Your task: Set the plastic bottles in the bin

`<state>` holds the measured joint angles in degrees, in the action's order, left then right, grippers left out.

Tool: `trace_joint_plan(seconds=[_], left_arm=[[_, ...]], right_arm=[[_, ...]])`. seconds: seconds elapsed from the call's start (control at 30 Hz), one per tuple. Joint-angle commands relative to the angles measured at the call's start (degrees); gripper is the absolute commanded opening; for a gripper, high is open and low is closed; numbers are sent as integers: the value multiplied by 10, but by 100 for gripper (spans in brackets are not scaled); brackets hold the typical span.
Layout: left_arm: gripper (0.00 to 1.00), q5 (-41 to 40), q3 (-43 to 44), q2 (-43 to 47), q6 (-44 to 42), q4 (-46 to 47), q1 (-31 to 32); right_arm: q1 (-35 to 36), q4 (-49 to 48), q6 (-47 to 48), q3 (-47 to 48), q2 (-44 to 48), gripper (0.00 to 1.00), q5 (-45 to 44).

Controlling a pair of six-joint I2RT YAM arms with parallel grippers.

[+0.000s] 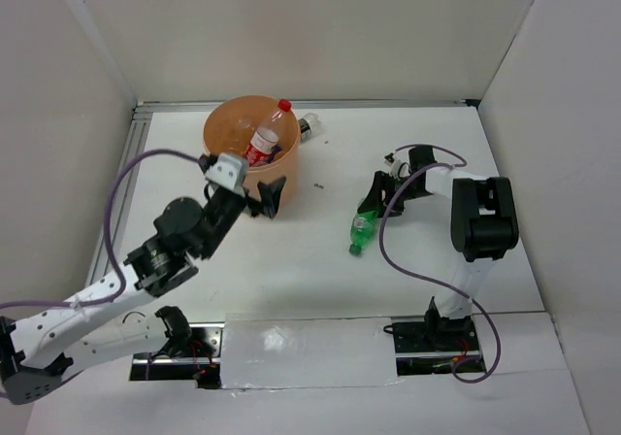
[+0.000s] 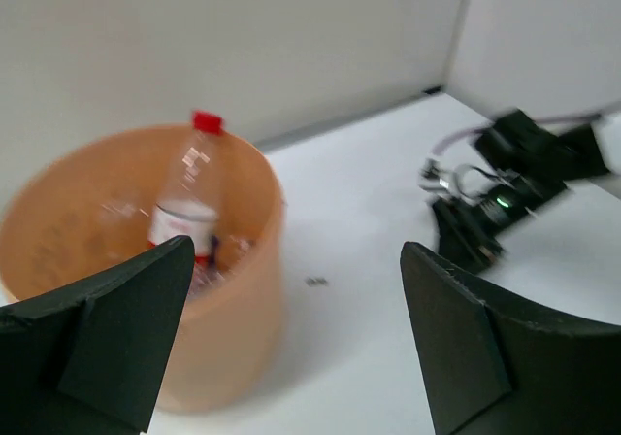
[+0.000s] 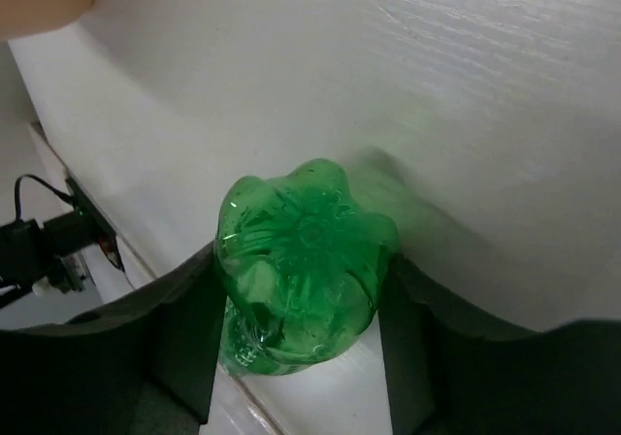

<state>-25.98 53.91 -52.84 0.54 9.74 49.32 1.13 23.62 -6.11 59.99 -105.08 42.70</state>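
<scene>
The orange bin (image 1: pixel 221 129) stands at the back left, and it shows in the left wrist view (image 2: pixel 247 299). A clear bottle with red cap and label (image 1: pixel 267 139) leans upright inside it, also in the left wrist view (image 2: pixel 186 207). My left gripper (image 1: pixel 247 200) is open and empty, just in front of the bin's near right wall (image 2: pixel 301 357). A green bottle (image 1: pixel 362 228) lies on the table at centre right. My right gripper (image 1: pixel 375 200) is closed on its base end (image 3: pixel 303 265), one finger against each side.
Another clear bottle (image 1: pixel 310 124) lies behind the bin's right side near the back wall. A small dark speck (image 1: pixel 318 186) lies on the table right of the bin. White walls enclose the table on three sides.
</scene>
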Motion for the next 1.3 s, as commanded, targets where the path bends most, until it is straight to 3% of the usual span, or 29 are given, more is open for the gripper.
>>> trace_joint_plan(seconds=[0.0,0.03,0.07,0.13,0.23,0.3,0.43,0.57,0.7,0.8,0.83,0.87,0.9,0.93,1.07,1.2,1.27], left_arm=[[100,-48,-89,54,79,-30,66],[100,-64,-134,69,103,-46,108],[100,-83,-158,82,124,-46,126],[100,-104,-201,107,193,-52,178],[100,-132,-256,107,288,-75,214],[100,-132,-285,86,317,-68,227],[100,-132,-314,52,376,-32,233],[100,-126,-321,22,389,-15,238],[100,-121,-321,16,403,-35,238],[100,-121,-321,34,419,-50,238],[100,-121,-321,41,426,-60,244],[100,-127,-321,46,426,-66,244],[100,-127,-321,51,434,-74,244],[100,-134,-321,62,434,-91,244],[100,-140,-321,79,440,-104,249],[100,-135,-327,85,435,-104,249],[100,-130,-327,79,429,-97,249]], right_arm=[[8,12,21,29,-29,50,2],[8,26,36,59,-35,40,26],[8,62,52,80,-35,19,38],[8,105,109,164,-35,8,63],[20,189,194,281,-29,6,91],[31,212,221,413,-29,5,125],[63,145,197,582,-43,3,167],[115,19,147,660,-60,6,212],[209,-78,102,705,-88,10,173],[253,-84,102,739,-138,27,142],[260,-84,102,745,-162,41,124],[266,-84,102,745,-169,82,103],[266,-94,102,745,-174,97,94],[266,-101,102,750,-180,100,86],[238,-115,119,793,-180,100,49],[152,-120,168,812,-180,100,64],[113,-97,209,793,-180,78,70]])
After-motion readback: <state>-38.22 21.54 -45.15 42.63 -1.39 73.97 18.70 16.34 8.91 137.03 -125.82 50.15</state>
